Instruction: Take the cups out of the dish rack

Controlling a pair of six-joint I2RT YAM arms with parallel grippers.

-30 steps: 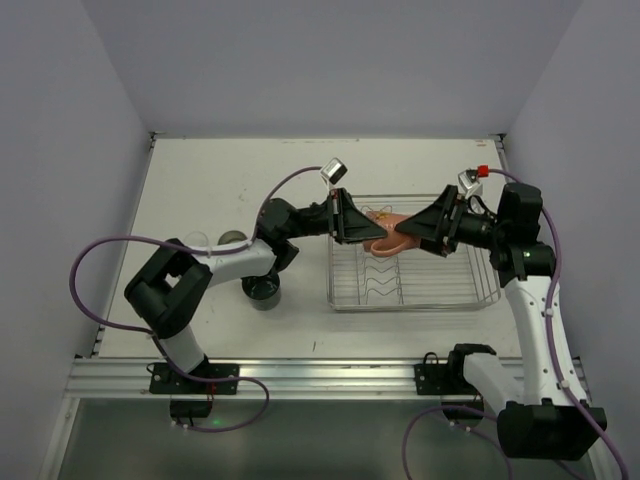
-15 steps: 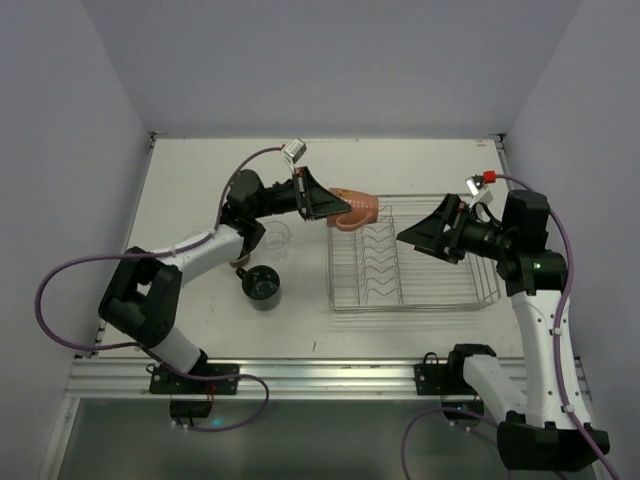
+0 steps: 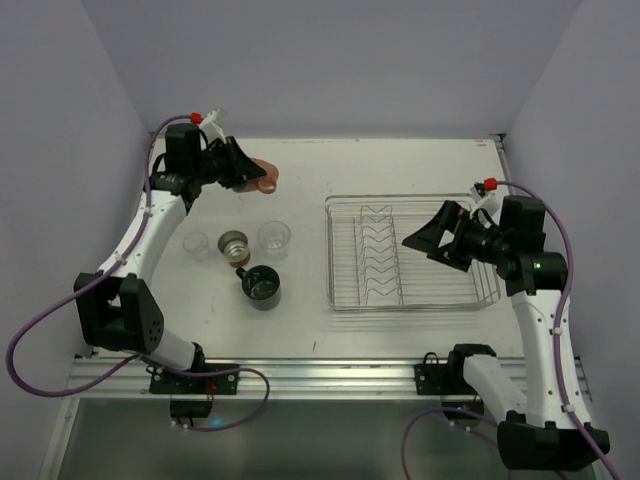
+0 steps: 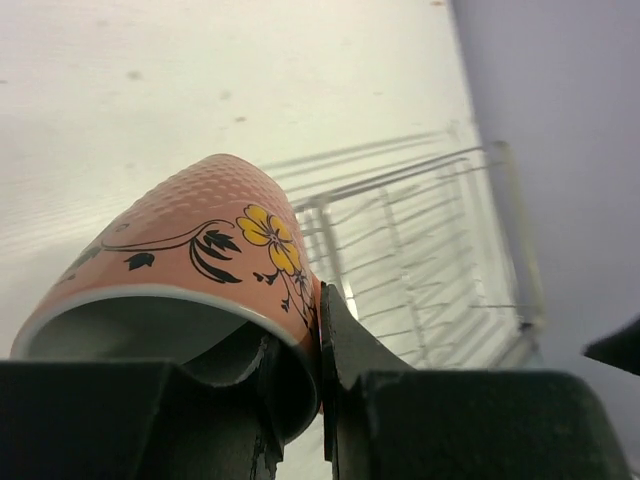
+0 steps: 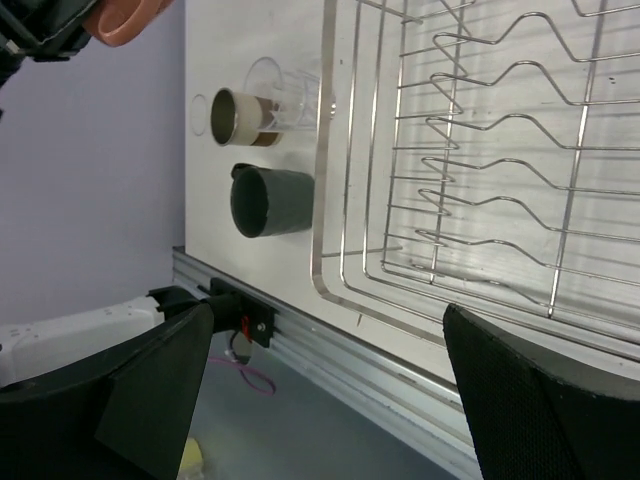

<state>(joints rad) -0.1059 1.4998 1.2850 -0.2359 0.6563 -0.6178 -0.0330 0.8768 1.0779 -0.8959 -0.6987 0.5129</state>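
**Desk:** Where is the salmon-pink ceramic cup (image 4: 190, 240) with the yellow flower?

**Photographer:** In the air over the far-left part of the white table (image 3: 420, 165), well apart from the silver wire dish rack (image 3: 400, 255). The left gripper (image 3: 243, 170) is clamped on its rim, one finger inside and one outside.

**Desk:** How does it lie?

**Photographer:** On its side, long axis roughly level, base pointing away from the claw toward the rack. I judge it needs turning upright before it goes down.

**Desk:** The others?

**Photographer:** A clear tumbler (image 3: 274, 236), a second clear tumbler (image 3: 197, 244), a cream cup with a brown band (image 3: 232, 243) and a dark grey handled mug (image 3: 262, 285) are all on the table, nearer the arm bases. No cup shows in the rack.

**Desk:** The other arm?

**Photographer:** The right gripper (image 3: 420, 240) hangs over the rack's right end, spread wide and holding nothing — far from the cup.

**Desk:** Any lettering?

**Photographer:** None legible — only the flower and black leaves.
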